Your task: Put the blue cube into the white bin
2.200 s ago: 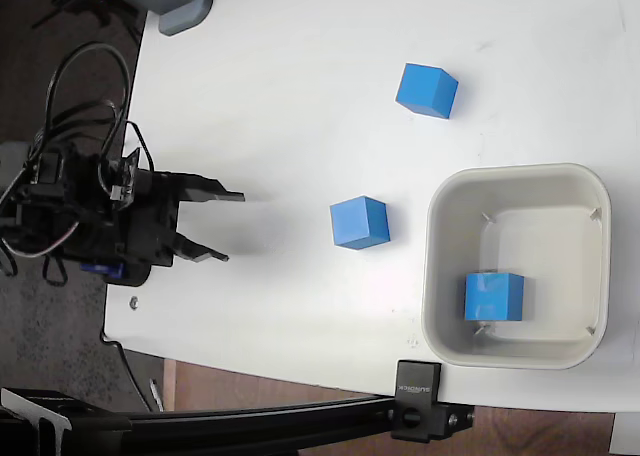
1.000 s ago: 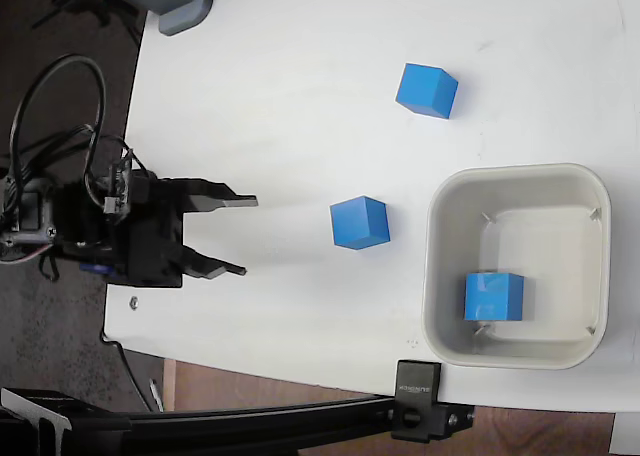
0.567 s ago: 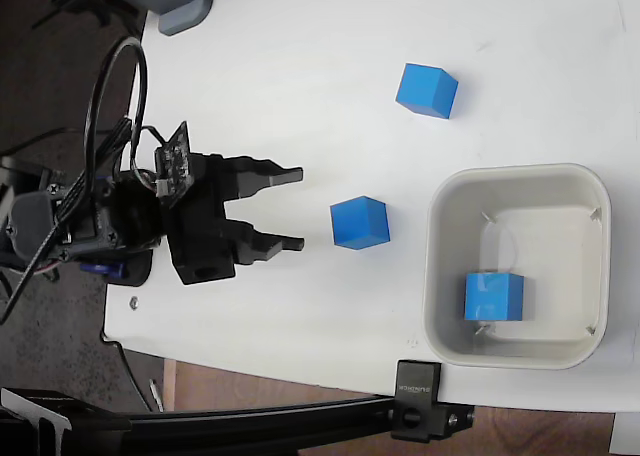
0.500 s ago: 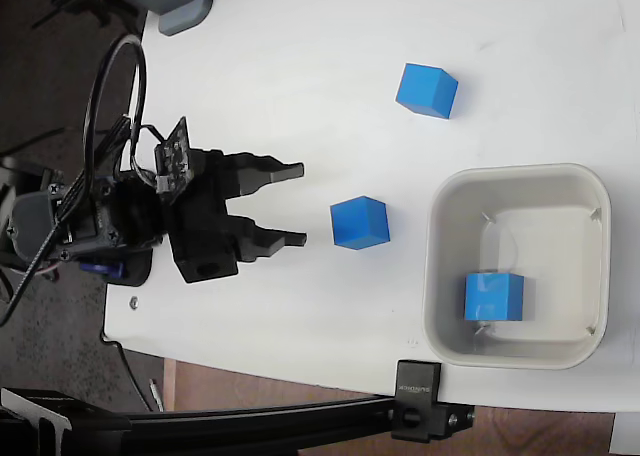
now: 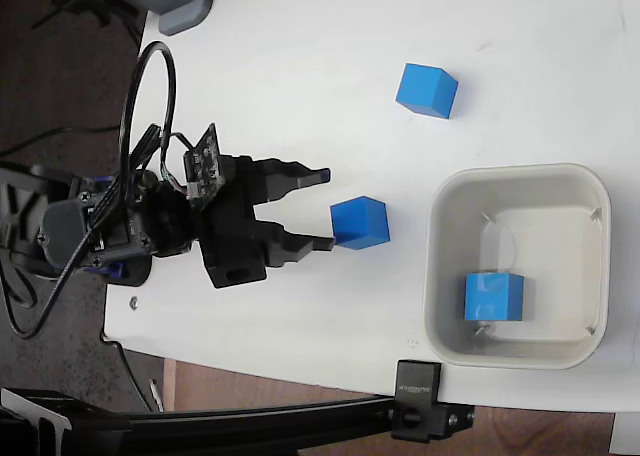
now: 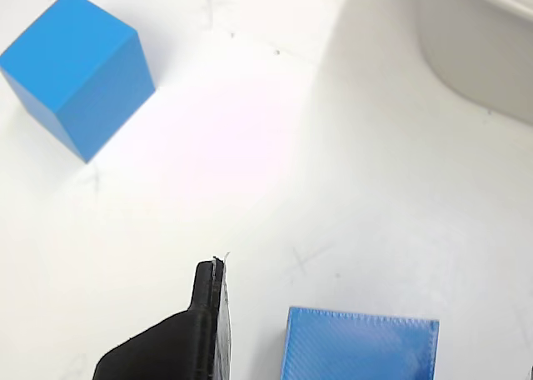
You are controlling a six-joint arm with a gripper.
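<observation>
While the pincer [image 5: 322,209] has swept rightward across the tabletop [image 5: 300,66] over the past second, its jaws stay spread and hold nothing. In the fixed view its lower fingertip now reaches the near blue cube [image 5: 359,222], which rests just left of the white bin [image 5: 515,176]. The wrist view shows that cube [image 6: 360,345] beside one finger [image 6: 185,338], not yet enclosed. A second cube [image 5: 426,89] lies farther up the tabletop; a third [image 5: 493,296] already sits inside the bin. The approach looks nearly finished, so closing on the cube should come next.
</observation>
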